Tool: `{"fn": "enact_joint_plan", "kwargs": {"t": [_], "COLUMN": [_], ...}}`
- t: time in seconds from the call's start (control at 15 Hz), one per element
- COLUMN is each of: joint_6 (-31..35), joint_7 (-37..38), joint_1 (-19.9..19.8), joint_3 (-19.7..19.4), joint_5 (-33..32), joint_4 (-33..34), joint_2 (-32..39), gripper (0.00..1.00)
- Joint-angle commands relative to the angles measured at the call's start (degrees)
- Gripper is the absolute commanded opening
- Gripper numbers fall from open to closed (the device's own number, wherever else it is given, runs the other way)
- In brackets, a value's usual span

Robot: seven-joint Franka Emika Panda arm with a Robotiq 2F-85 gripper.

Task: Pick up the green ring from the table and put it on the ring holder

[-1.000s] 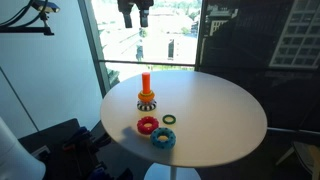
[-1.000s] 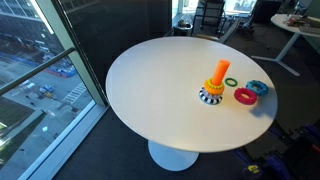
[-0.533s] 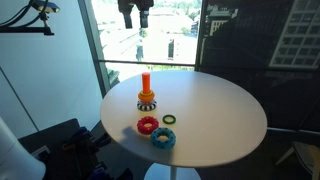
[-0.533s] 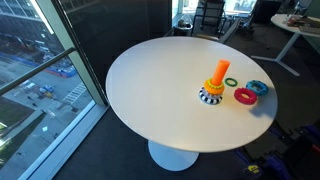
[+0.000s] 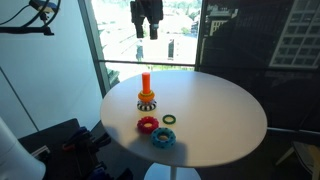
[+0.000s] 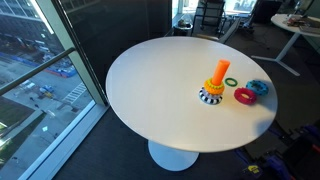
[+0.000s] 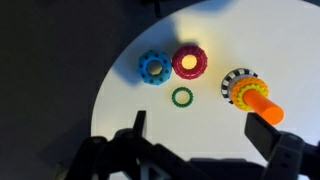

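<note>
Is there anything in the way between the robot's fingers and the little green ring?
No, nothing visible. The gripper hangs high over the table with only air below it. The green ring lies flat by itself, apart from the red ring and blue ring. The ring holder stands beside it, nothing between.

place: office | evidence: floor-to-ceiling window (image 6: 40, 70) onto streets below — swivel chair (image 6: 208, 14), desk (image 6: 300, 28) past round table's (image 6: 150, 80) far edge
</note>
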Motion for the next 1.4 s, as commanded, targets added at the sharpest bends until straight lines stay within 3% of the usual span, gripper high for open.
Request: {"fn": "enact_joint_plan", "kwargs": {"t": [0.0,0.67,0.73,1.33], "joint_6": [3.8,12.7,12.6,11.6], "joint_7": [2.4,1.5,1.5,0.1], "joint_1": [-0.6,0.0,0.0,-0.6], "joint_3": [-0.3,-0.4,-0.4,-1.1], "joint_5": [0.0,0.8,0.1,1.5], "joint_4": [2.5,6.4,3.5,7.3], "joint_2": [6.2,21.6,18.9,25.6], "gripper": [1.0,1.0,1.0,1.0]}}
